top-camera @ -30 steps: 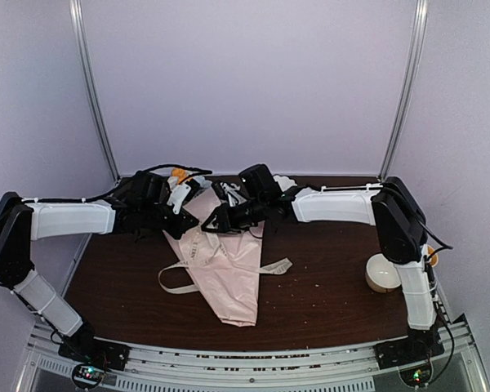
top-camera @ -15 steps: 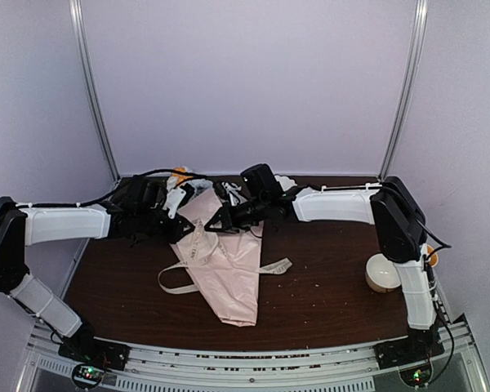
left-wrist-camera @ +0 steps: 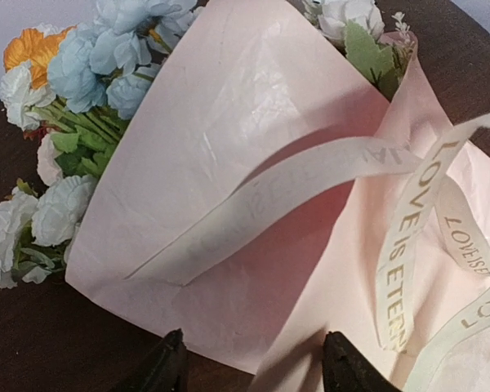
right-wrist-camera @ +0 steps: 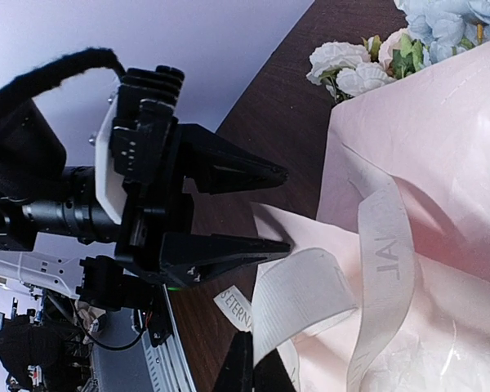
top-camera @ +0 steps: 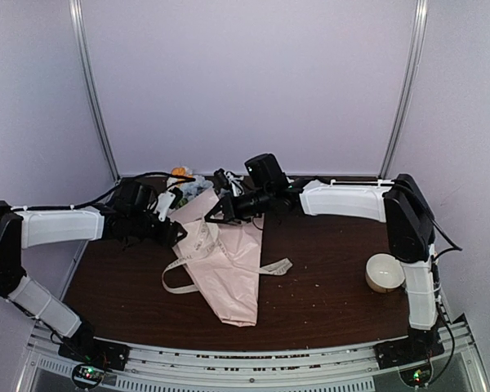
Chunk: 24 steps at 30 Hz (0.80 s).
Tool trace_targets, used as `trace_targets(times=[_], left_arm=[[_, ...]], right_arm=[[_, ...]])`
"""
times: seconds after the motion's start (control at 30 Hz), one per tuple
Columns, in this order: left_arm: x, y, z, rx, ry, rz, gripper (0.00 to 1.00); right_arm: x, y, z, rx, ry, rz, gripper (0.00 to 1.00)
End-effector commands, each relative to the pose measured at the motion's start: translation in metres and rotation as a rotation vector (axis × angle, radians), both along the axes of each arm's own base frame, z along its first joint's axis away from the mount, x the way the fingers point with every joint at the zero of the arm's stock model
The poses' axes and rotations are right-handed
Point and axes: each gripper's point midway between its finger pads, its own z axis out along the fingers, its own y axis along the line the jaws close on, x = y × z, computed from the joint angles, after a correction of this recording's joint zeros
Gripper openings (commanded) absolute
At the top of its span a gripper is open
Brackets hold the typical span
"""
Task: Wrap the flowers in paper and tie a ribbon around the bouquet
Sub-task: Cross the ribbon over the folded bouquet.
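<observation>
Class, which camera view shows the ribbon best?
Left wrist: the ribbon crosses the frame close up, its lettering readable. Right wrist shows curling bands; top shows only thin strands around the paper.

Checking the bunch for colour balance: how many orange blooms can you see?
1: an orange bloom at the upper left of the left wrist view, on the outer edge of the flowers, beside pale blue blooms. More could be hidden under the paper.
</observation>
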Motion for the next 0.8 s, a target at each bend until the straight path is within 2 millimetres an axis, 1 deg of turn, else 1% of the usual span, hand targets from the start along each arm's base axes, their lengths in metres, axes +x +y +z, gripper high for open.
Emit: trace_targets(times=[0.0, 0.07, 0.13, 0.2, 0.23, 0.27, 0.37, 0.43, 0.53, 0.6, 0.67, 0.73, 0.77], left_arm=[[0.004, -0.001, 0.003, -0.072, 0.03, -0.011, 0.56], [0.004, -0.005, -0.002, -0.072, 0.048, -0.037, 0.5], [0.002, -0.01, -0.005, -0.079, 0.069, -0.062, 0.4], [0.001, -0.011, -0.006, -0.086, 0.079, -0.072, 0.2], [0.0, -0.01, -0.006, -0.087, 0.079, -0.07, 0.08], [-0.001, -0.009, -0.005, -0.087, 0.074, -0.061, 0.0], [-0.002, 0.004, -0.003, -0.073, 0.05, -0.003, 0.0], [-0.002, 0.019, -0.01, -0.053, 0.059, 0.058, 0.0], [-0.004, 0.038, -0.027, -0.016, 0.094, 0.142, 0.0], [-0.009, 0.045, -0.04, 0.0, 0.125, 0.179, 0.0], [-0.012, 0.048, -0.05, -0.001, 0.148, 0.199, 0.0], [-0.014, 0.051, -0.059, -0.001, 0.169, 0.224, 0.0], [-0.015, 0.053, -0.063, 0.007, 0.18, 0.242, 0.0]], right_arm=[[-0.005, -0.006, 0.024, 0.031, -0.032, 0.02, 0.0], [-0.005, -0.006, 0.023, 0.029, -0.029, 0.019, 0.0], [-0.005, -0.006, 0.024, 0.029, -0.031, 0.016, 0.0], [-0.004, -0.008, 0.026, 0.027, -0.039, 0.012, 0.0], [-0.003, -0.009, 0.029, 0.029, -0.044, 0.008, 0.0], [-0.002, -0.011, 0.031, 0.03, -0.046, 0.003, 0.0], [0.009, -0.023, 0.04, 0.044, -0.062, -0.042, 0.0], [0.019, -0.036, 0.05, 0.051, -0.083, -0.081, 0.0], [0.033, -0.053, 0.055, 0.038, -0.095, -0.127, 0.0], [0.041, -0.065, 0.053, 0.029, -0.096, -0.158, 0.0], [0.049, -0.077, 0.047, 0.014, -0.092, -0.195, 0.0], [0.056, -0.086, 0.036, -0.014, -0.084, -0.23, 0.0], [0.062, -0.091, 0.027, -0.042, -0.083, -0.257, 0.0]])
